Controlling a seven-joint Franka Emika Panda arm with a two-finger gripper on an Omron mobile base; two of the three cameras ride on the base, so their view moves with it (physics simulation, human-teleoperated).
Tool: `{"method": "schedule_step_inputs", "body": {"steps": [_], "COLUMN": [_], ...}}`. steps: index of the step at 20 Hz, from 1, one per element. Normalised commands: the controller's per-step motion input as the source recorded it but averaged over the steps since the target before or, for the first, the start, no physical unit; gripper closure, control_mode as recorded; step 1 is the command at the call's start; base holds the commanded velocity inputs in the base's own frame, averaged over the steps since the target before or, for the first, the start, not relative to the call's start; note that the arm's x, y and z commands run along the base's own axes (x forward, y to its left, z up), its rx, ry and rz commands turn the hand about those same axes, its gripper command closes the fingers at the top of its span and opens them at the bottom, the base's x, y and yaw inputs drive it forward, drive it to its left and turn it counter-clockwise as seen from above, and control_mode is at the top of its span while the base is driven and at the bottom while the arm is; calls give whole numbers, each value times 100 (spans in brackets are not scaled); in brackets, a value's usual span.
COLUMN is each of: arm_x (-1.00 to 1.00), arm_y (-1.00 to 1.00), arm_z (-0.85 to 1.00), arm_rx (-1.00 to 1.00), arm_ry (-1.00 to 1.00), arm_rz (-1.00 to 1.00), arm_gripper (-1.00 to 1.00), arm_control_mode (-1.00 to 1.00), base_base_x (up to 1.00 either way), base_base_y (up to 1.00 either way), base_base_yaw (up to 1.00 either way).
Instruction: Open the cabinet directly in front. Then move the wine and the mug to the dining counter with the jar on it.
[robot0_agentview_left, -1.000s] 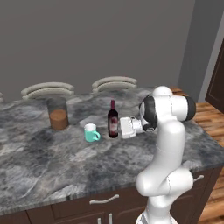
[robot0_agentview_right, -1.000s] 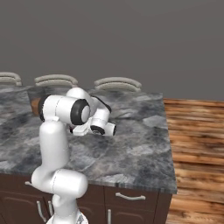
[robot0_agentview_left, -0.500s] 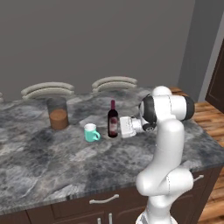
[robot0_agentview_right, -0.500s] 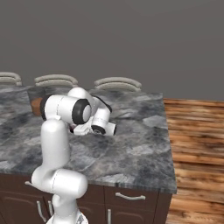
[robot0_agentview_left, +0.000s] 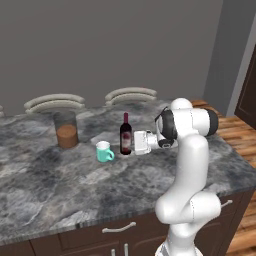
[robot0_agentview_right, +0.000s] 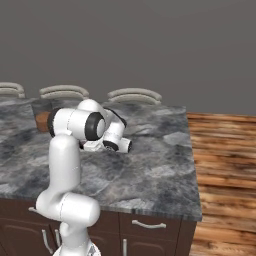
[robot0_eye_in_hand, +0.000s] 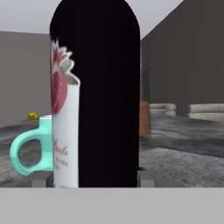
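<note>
Dark glass wine (robot0_agentview_left: 125, 138) upright on marbled dining counter (robot0_agentview_left: 60, 185) | jaws flank it, contact unclear | teal mug (robot0_agentview_left: 104, 151) beside

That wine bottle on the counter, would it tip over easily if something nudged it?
Probably, yes. The wine is tall and slim on a narrow base, so a push near the neck could topple it toward the mug. Its glossy glass looks slippery and breakable. It stands between the end effector fingers.

Arm w/ fingers (robot0_agentview_left: 134, 143) eased slightly forward around wine (robot0_agentview_left: 125, 136); bottle unmoved.
</note>
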Motion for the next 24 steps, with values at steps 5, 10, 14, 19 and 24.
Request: {"method": "schedule_step_inputs", "body": {"steps": [5,10,14,19,24], "arm_x": [0,0,0,0,0], "arm_y": [0,0,0,0,0], "arm_z": [0,0,0,0,3], "arm_rx": [0,0,0,0,0], "arm_ry": [0,0,0,0,0], "arm_rz": [0,0,0,0,0], "arm_gripper": [-100,-100,-100,-100,-100], "arm_control_mode": [-100,-100,-100,-100,-100], "base_base_x": [0,0,0,0,0], "base_base_y": [0,0,0,0,0], "base_base_yaw": [0,0,0,0,0]}}
